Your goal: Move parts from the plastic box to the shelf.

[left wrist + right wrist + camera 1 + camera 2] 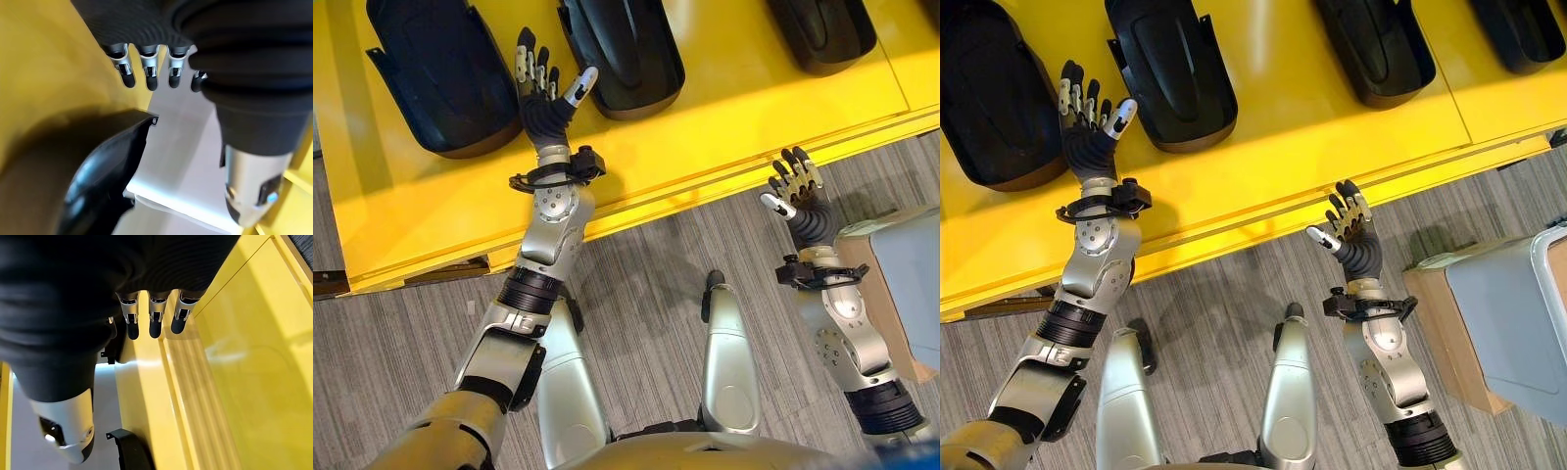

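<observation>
Black parts (1170, 73) lie side by side on the yellow shelf (1273, 166), long axes pointing away from its front edge. The left hand (1087, 122) hovers between two parts, fingers spread and empty; the right hand (1347, 230) is likewise spread, over the shelf's front edge.

Left hand (546, 106) and right hand (1355, 243) outstretched, fingers relaxed, empty.

Grey striped carpet floor (1224, 294) lies below, with a brown cardboard box (1449, 323) at the right.
</observation>
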Motion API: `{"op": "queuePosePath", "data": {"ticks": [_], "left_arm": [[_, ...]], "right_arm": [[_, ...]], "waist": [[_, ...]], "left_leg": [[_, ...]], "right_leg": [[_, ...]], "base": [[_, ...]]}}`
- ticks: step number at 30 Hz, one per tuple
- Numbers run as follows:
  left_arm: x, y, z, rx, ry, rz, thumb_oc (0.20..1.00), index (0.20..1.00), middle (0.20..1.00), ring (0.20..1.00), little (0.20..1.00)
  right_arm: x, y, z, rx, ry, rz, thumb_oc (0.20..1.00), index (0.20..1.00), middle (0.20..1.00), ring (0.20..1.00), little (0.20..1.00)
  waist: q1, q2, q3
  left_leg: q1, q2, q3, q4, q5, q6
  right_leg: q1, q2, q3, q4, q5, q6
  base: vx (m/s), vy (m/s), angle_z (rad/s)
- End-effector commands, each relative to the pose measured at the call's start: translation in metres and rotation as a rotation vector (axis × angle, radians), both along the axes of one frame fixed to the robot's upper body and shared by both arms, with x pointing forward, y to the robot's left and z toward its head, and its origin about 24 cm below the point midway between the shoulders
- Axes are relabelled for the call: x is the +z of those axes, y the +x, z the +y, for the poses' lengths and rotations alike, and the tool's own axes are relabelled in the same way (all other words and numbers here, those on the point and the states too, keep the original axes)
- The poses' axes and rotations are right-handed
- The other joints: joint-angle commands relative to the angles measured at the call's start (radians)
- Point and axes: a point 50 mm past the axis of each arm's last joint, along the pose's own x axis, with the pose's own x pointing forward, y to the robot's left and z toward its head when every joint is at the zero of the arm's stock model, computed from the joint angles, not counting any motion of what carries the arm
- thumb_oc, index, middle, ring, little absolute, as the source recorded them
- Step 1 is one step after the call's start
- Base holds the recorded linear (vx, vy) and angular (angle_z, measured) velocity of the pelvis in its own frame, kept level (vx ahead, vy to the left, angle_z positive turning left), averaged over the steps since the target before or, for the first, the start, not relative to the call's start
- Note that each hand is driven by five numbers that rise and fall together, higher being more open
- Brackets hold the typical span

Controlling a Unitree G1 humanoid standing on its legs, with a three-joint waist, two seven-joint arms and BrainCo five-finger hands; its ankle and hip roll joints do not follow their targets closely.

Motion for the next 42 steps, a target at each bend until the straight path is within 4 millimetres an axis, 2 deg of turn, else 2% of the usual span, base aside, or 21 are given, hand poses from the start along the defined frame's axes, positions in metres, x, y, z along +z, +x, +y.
{"op": "queuePosePath", "data": {"ticks": [1, 27, 42], "left_arm": [[0.007, 0.0, 0.001, 0.028, 0.028, -0.042, 1.0, 1.0, 1.0, 1.0, 1.0], [-0.005, -0.006, 0.024, 0.123, 0.004, -0.014, 1.0, 1.0, 1.0, 1.0, 1.0], [-0.004, -0.01, 0.027, 0.137, 0.015, -0.03, 1.0, 1.0, 1.0, 1.0, 1.0]], "right_arm": [[0.012, 0.0, -0.007, -0.054, 0.071, -0.094, 1.0, 1.0, 1.0, 1.0, 1.0], [0.009, 0.0, -0.006, -0.057, 0.078, -0.08, 1.0, 1.0, 1.0, 1.0, 1.0], [0.009, 0.0, -0.008, -0.064, 0.079, -0.081, 1.0, 1.0, 1.0, 1.0, 1.0]], "waist": [[0.007, 0.018, -0.002], [0.017, 0.02, 0.003], [0.02, 0.019, 0.004]], "left_leg": [[0.013, 0.004, -0.017, -0.043, 0.025, 0.031], [0.011, 0.002, -0.017, -0.037, 0.017, 0.035], [0.013, -0.001, -0.016, -0.034, 0.015, 0.037]], "right_leg": [[-0.043, 0.004, -0.003, 0.162, -0.101, -0.101], [-0.049, 0.003, -0.002, 0.172, -0.105, -0.102], [-0.044, 0.005, 0.0, 0.174, -0.107, -0.103]], "base": [[0.0, 0.0, 0.0], [0.0, 0.0, 0.0], [0.0, 0.0, 0.0]]}}
